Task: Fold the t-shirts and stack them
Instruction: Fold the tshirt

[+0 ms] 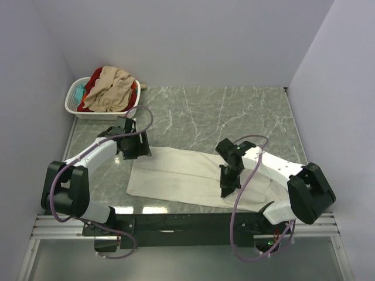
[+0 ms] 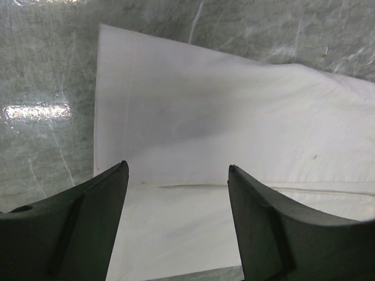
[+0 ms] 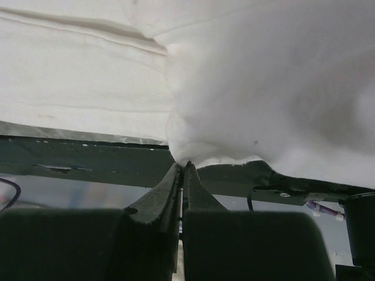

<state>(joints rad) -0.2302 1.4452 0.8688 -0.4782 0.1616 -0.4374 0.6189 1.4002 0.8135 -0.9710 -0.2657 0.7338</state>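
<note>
- My right gripper (image 3: 185,167) was pressed shut, pinching a bunched edge of the cream t-shirt (image 3: 263,88) right at its tips.
- My left gripper (image 2: 177,170) was spread, hovering over the shirt's folded corner, holding nothing.
- Risk: the thin tip grip could slip on a pull; a one-sided lift could drag the fold askew.

overhead rear view, wrist views near t-shirt (image 2: 205,105)

Mostly buried teal shirt (image 1: 78,92) under tan shirt (image 1: 111,91), cream shirt (image 1: 176,172) end behind right arm (image 1: 275,167)
</note>
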